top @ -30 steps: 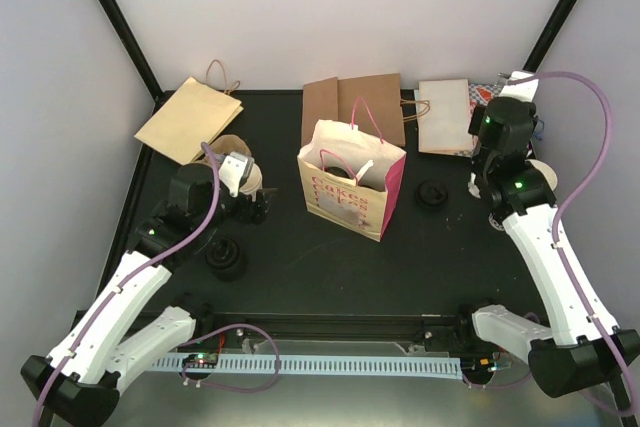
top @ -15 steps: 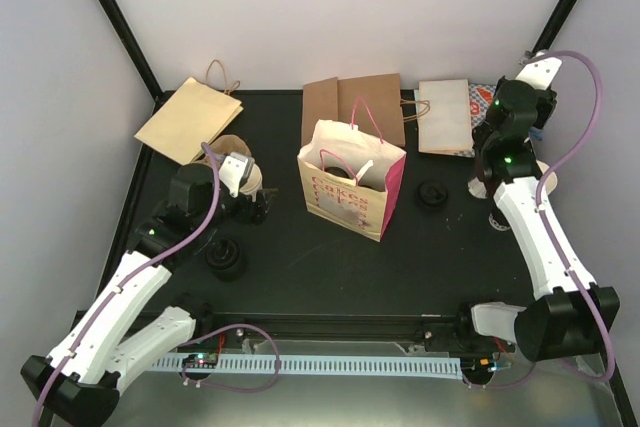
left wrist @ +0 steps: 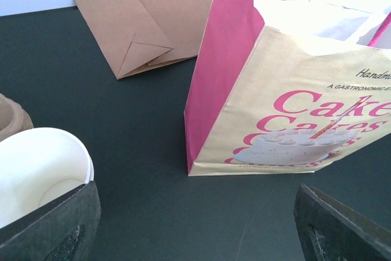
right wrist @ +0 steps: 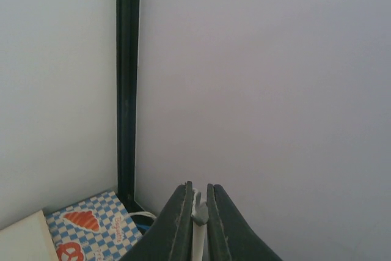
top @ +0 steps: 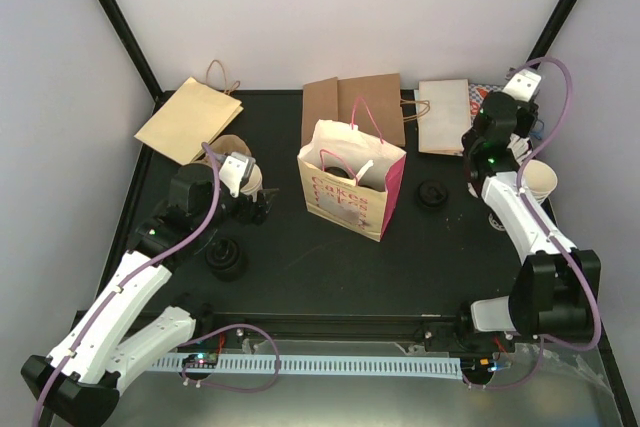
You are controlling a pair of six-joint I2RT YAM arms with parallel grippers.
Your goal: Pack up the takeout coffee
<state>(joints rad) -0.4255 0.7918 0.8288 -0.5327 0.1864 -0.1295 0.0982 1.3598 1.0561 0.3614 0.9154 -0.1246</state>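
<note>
The takeout coffee is a small white cup, cream inside, standing left of the pink and cream Cakes bag. In the left wrist view the takeout coffee sits by my left finger, outside the jaws, with the Cakes bag ahead. My left gripper is open over bare mat, and from above the left gripper is beside the cup. My right gripper is raised toward the back right corner. It is shut on a thin white strip; I cannot tell what that strip is.
Flat brown bags and a white bag lie at the back. A checkered packet sits in the corner. Black lids rest on the mat. A tall cream cup stack stands beside the right arm.
The right arm has folded back and lowered its wrist toward the back right corner, uncovering the cup stack. The left arm and the cup have not moved.
</note>
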